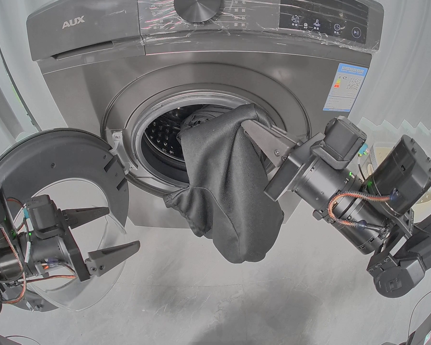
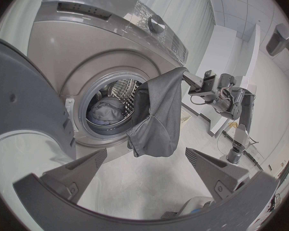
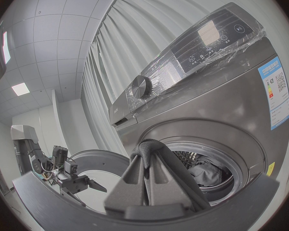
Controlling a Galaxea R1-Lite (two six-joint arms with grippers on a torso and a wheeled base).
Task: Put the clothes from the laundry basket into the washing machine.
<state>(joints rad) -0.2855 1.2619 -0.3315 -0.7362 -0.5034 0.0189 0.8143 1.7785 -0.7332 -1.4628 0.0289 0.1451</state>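
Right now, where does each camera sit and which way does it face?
Head view: on the head, facing forward and down at the washing machine; left end effector open, right end effector shut on the grey garment at the drum opening.
Left wrist view: on the left wrist, by the open door, facing the drum; own open fingers ahead.
Right wrist view: on the right wrist, facing up the machine's front to the dial; own fingers clamp the garment.
Shared by both wrist views: the other arm, clothes inside the drum.
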